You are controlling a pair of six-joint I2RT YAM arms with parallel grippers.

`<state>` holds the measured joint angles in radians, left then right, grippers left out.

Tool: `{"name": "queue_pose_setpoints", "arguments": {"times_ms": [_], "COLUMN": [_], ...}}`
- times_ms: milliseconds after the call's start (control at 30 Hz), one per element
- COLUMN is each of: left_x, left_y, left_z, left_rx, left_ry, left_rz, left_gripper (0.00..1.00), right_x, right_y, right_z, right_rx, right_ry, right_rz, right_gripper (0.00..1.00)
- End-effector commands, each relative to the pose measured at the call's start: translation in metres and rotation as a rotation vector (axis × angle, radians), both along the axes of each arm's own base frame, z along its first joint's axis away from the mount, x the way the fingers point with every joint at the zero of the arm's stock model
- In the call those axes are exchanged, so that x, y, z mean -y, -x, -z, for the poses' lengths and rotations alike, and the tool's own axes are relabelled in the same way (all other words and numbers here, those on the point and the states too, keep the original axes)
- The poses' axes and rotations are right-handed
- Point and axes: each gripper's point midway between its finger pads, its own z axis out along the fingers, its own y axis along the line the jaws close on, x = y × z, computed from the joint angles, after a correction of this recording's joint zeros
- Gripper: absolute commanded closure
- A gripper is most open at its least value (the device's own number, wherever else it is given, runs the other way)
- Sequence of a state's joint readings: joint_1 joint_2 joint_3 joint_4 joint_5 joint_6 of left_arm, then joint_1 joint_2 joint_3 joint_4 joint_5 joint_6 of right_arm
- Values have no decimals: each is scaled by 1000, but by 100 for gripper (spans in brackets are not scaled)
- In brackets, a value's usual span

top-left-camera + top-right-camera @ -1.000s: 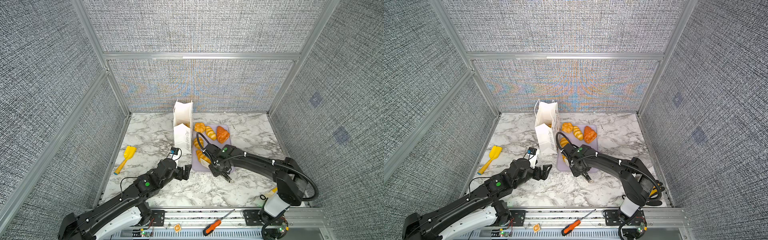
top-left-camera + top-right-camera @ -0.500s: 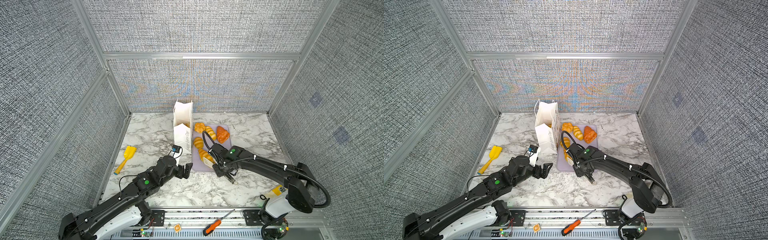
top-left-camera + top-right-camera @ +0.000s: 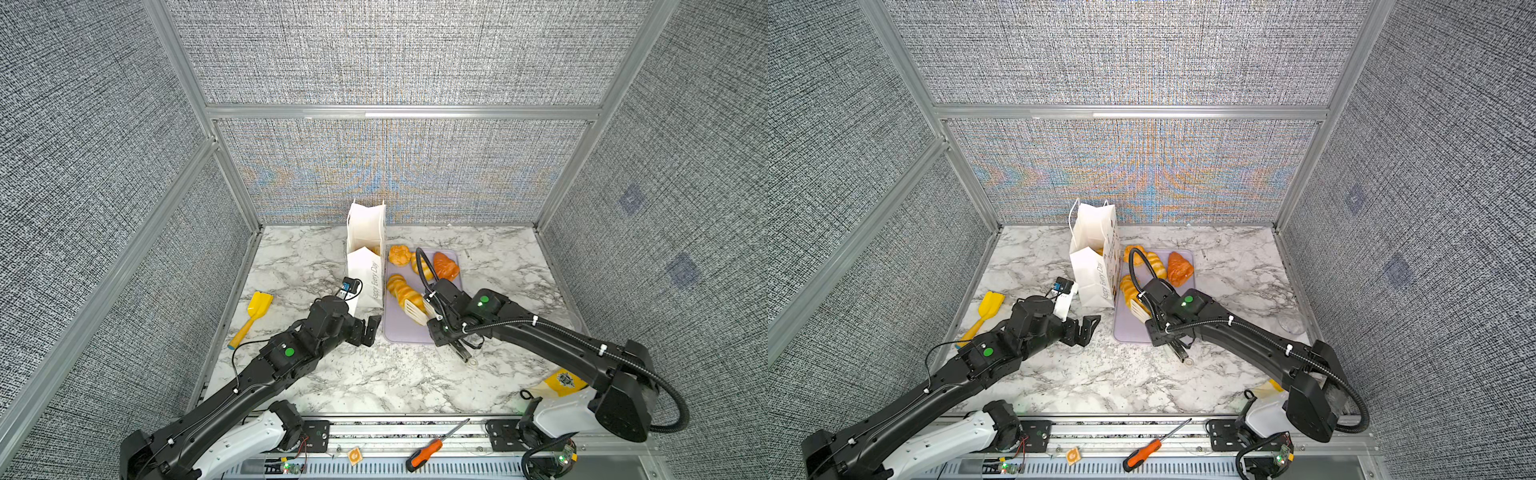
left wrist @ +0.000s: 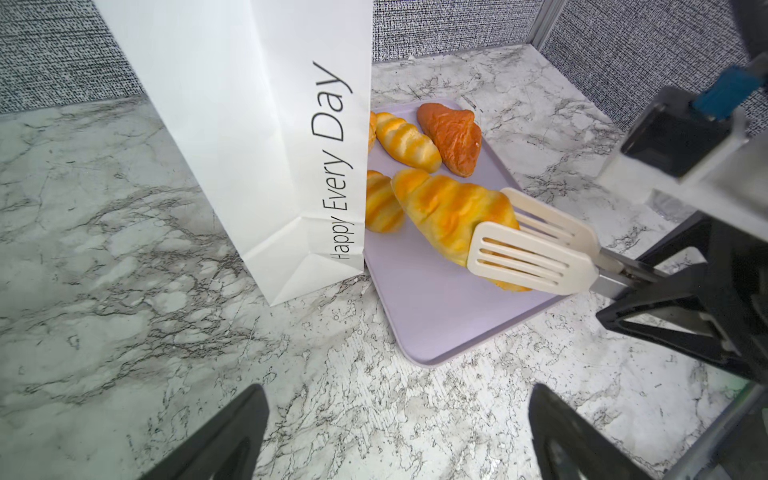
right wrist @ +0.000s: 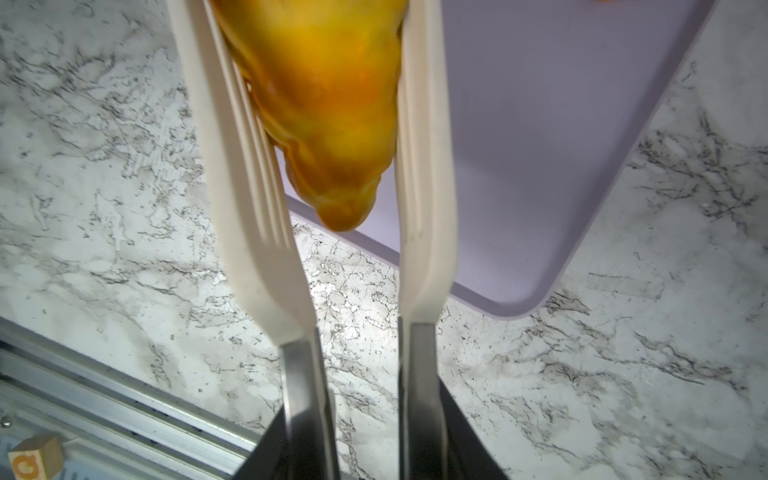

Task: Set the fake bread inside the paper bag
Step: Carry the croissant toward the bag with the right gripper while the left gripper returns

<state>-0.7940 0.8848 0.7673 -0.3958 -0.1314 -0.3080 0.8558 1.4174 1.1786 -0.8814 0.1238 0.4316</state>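
Note:
The white paper bag (image 3: 365,270) (image 3: 1094,266) (image 4: 249,124) stands open, with a golden piece showing inside its mouth. My right gripper (image 3: 438,320) (image 3: 1156,322) (image 5: 365,415) is shut on the metal handles of cream slotted tongs (image 4: 528,257) (image 5: 249,208). The tongs clamp a golden croissant (image 3: 401,291) (image 3: 1128,291) (image 4: 449,212) (image 5: 328,104), tilted just over the lilac tray (image 3: 405,332) (image 4: 436,307) beside the bag. More fake bread lies on the tray: a small croissant (image 4: 380,205), a striped one (image 4: 407,141) and a dark orange one (image 3: 445,266) (image 4: 451,137). My left gripper (image 3: 368,330) (image 3: 1086,330) (image 4: 395,436) is open and empty before the bag.
A yellow scoop (image 3: 255,311) lies on the marble at the left. An orange-handled screwdriver (image 3: 432,451) and a small wooden block (image 3: 354,456) rest on the front rail. A yellow glove (image 3: 561,380) sits by the right arm's base. Grey walls enclose three sides.
The right arm has swung its elbow outward and carried the tongs with the croissant a little further back along the tray. The left gripper has crept slightly towards the bag.

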Motion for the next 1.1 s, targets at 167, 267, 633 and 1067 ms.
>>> {"name": "queue_pose_setpoints", "arguments": {"times_ms": [167,267,633,1067], "left_x": [-10,-12,-24,-59], "left_y": [-11,-16,-29,-43], "left_z": [-15,-21,-36,-54], "left_rx": [39,49,66,85], "left_ry": [-9,-9,18,53], "left_rz": [-4,-5,-15,-78], "left_gripper": [1,1,1,1], "right_x": [-11,-14,-22,-45], "right_y": [-8,-8,-5,-4], "right_z": [-38,-47,-88,-137], "right_rx": [77,94,163,235], "right_ry": [-88,-95,-178,-257], "right_rz": [19,14,13,-37], "right_gripper": [60,60,61,62]}}
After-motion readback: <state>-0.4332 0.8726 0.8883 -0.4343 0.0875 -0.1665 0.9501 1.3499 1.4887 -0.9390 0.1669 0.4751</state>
